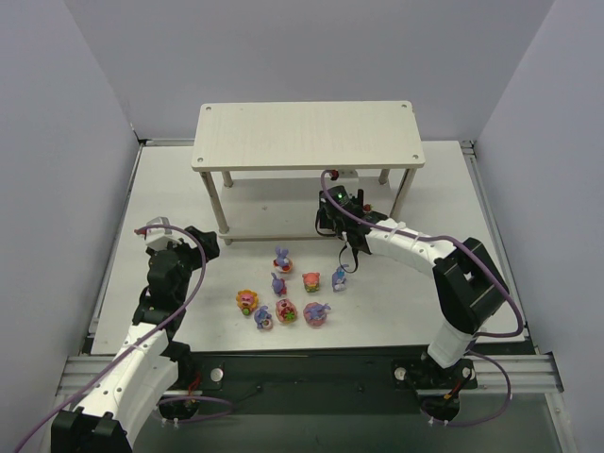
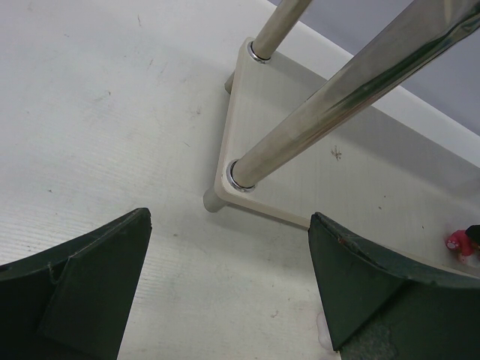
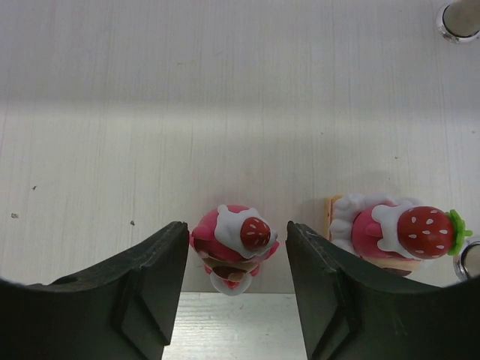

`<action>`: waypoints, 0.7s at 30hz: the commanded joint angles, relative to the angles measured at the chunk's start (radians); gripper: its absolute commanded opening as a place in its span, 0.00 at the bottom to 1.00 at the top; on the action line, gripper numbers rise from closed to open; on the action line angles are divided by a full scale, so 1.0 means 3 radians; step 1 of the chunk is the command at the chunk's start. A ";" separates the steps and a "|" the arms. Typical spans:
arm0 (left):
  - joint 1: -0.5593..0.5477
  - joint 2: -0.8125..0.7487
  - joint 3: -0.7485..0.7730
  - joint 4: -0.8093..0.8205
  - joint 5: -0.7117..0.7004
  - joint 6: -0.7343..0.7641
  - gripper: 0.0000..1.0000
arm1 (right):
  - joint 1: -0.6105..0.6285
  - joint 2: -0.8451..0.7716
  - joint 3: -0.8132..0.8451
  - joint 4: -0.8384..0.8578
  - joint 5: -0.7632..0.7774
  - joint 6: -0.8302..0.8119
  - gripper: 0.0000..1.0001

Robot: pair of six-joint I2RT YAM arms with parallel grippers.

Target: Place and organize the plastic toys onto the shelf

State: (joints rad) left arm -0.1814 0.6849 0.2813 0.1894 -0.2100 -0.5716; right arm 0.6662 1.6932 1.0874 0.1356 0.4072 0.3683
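The shelf (image 1: 307, 132) stands at the back of the table. My right gripper (image 1: 335, 212) reaches in over its lower board (image 3: 225, 112). In the right wrist view the right gripper (image 3: 236, 225) is open around a red strawberry-topped toy (image 3: 234, 241). That toy stands at the board's front edge, with a thin gap at each finger. A second red and pink toy (image 3: 390, 234) stands just to its right. Several toys (image 1: 287, 294), purple bunnies and round ones, lie on the table in front. My left gripper (image 1: 193, 241) (image 2: 229, 225) hangs open and holds nothing.
The shelf's front left leg (image 2: 330, 90) and the corner of its lower board (image 2: 300, 172) lie just ahead of the left gripper. A red toy (image 2: 459, 244) shows at the right edge of the left wrist view. Grey walls close in the table.
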 commanded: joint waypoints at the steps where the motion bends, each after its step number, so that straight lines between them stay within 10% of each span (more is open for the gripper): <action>1: 0.0022 -0.0023 0.0116 0.0023 -0.0036 0.0024 0.96 | -0.0002 -0.0168 -0.0040 0.0008 0.0136 -0.0006 0.59; 21: 0.0032 -0.0043 0.0110 -0.0002 0.0071 -0.0012 0.96 | 0.0509 -0.0991 -0.0516 0.0055 0.0253 -0.0154 0.81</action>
State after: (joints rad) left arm -0.1806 0.6830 0.2813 0.1825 -0.2073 -0.5724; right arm 0.7731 1.4662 0.9428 0.1726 0.4324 0.3305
